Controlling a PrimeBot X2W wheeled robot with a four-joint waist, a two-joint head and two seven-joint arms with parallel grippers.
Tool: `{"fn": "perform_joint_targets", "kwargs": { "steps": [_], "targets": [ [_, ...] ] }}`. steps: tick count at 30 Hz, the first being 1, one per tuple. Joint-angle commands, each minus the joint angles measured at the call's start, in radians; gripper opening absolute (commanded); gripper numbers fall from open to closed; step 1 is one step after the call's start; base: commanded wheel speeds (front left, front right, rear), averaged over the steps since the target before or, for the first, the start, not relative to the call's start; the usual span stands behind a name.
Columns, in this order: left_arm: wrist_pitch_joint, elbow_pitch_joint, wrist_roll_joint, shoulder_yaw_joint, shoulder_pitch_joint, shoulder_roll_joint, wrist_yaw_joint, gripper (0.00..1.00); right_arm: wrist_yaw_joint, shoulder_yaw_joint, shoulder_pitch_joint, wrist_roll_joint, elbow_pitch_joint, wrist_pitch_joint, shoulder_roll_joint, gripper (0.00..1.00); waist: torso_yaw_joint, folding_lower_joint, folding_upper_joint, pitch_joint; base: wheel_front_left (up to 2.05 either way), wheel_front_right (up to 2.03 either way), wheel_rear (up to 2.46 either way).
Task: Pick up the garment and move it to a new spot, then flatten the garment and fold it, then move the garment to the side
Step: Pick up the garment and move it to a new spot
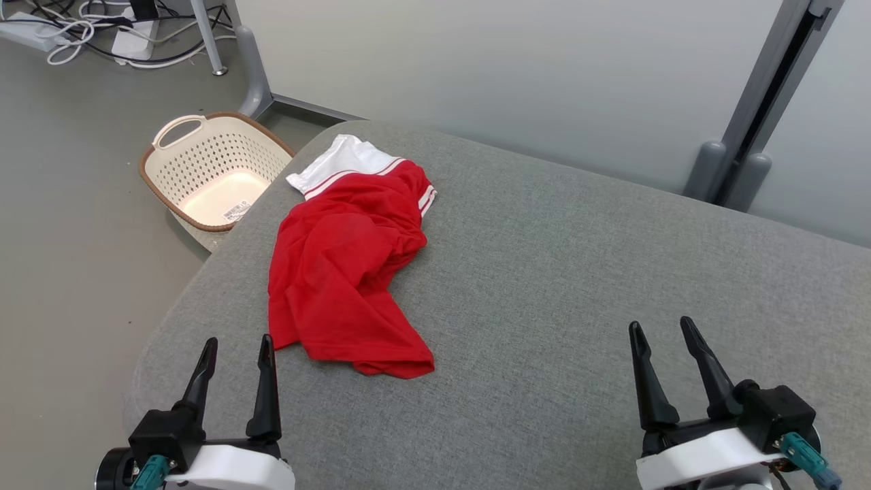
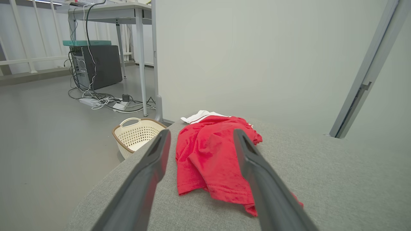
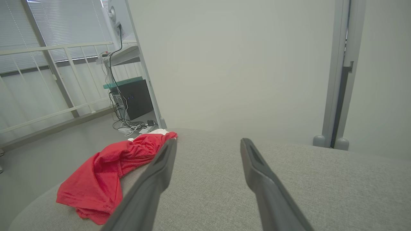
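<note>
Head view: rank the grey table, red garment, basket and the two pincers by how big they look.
1. grey table
2. red garment
3. basket, left pincer and right pincer: similar extent, so not ranked. The table hides part of the basket, and the pincers are nearer the camera and cut off by the frame.

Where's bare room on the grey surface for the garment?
Free: the wide stretch of grey surface right of the red garment, between right gripper and back edge. Crowded: left side, where the garment lies ahead of the left gripper.
</note>
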Motion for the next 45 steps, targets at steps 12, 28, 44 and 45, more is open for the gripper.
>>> {"fn": "perform_joint_targets", "kwargs": {
  "steps": [12, 28, 44, 45],
  "targets": [
    [0.0, 0.136, -0.01, 0.071, -0.092, 0.008, -0.034, 1.0, 0.0, -0.022, -0.054, -0.031, -0.029, -0.001, -0.028, 1.0, -0.063, 0.0, 0.0, 0.113, 0.0, 0.0, 0.0],
    [0.123, 0.596, -0.09, 0.129, -0.49, 0.115, -0.087, 1.0, 0.0, -0.058, -0.135, -0.051, -0.14, 0.011, -0.148, 1.0, -0.168, 0.0, 0.0, 0.354, 0.0, 0.0, 0.0],
    [0.114, 0.884, -0.15, 0.152, -0.661, 0.179, -0.115, 0.0, 0.0, -0.057, -0.13, -0.05, -0.162, 0.023, -0.191, 1.0, -0.208, 0.0, 0.0, 0.372, 0.0, 0.0, 0.0],
    [0.081, 0.879, -0.147, 0.151, -0.66, 0.183, -0.116, 0.0, 0.0, -0.054, -0.128, -0.05, -0.155, 0.021, -0.186, 1.0, -0.21, 0.0, 0.0, 0.361, 0.0, 0.0, 0.0]
  ]
}}
